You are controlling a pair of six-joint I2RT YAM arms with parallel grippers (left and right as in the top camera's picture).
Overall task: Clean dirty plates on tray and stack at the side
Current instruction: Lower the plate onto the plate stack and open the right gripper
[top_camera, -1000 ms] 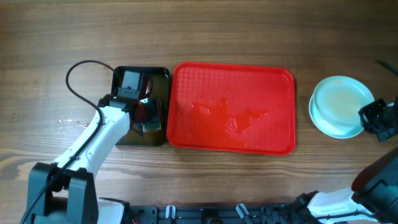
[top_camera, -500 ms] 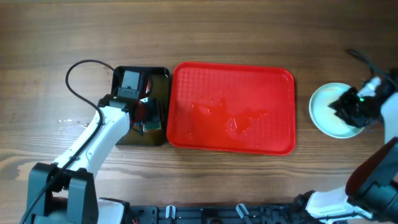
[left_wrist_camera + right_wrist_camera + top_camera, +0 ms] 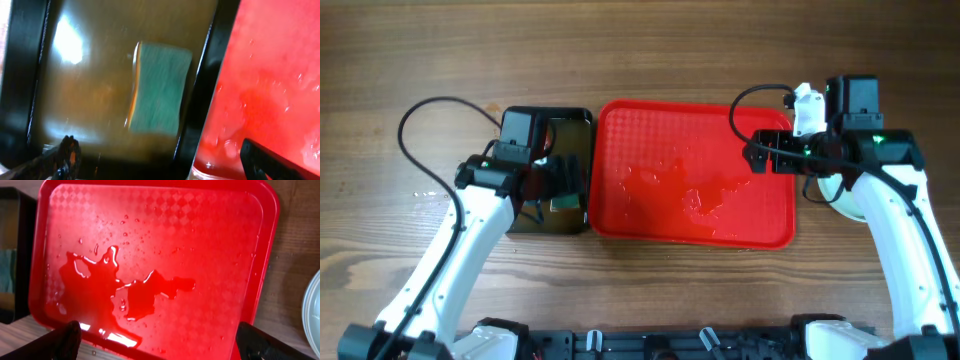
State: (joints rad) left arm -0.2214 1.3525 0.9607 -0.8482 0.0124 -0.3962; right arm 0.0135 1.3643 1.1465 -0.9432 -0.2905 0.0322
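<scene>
Two claws, both with fingers spread wide: the left claw [image 3: 159,150] over one green sponge [image 3: 157,95] in one black basin [image 3: 30,75], the right claw [image 3: 157,336] over one wet red tray [image 3: 260,240]. The plates [image 3: 314,317] sit on the desk [image 3: 640,50] at the right edge, count unclear

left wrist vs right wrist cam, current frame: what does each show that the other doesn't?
Left wrist only: a clear look at the green rectangular sponge lying in murky water inside the black rectangular basin. Right wrist only: the rim of a pale round plate at the right edge, the brown wooden table, and the whole puddle of liquid on the tray. Both: the wet red plastic tray, with no plates on it, and part of the basin.
</scene>
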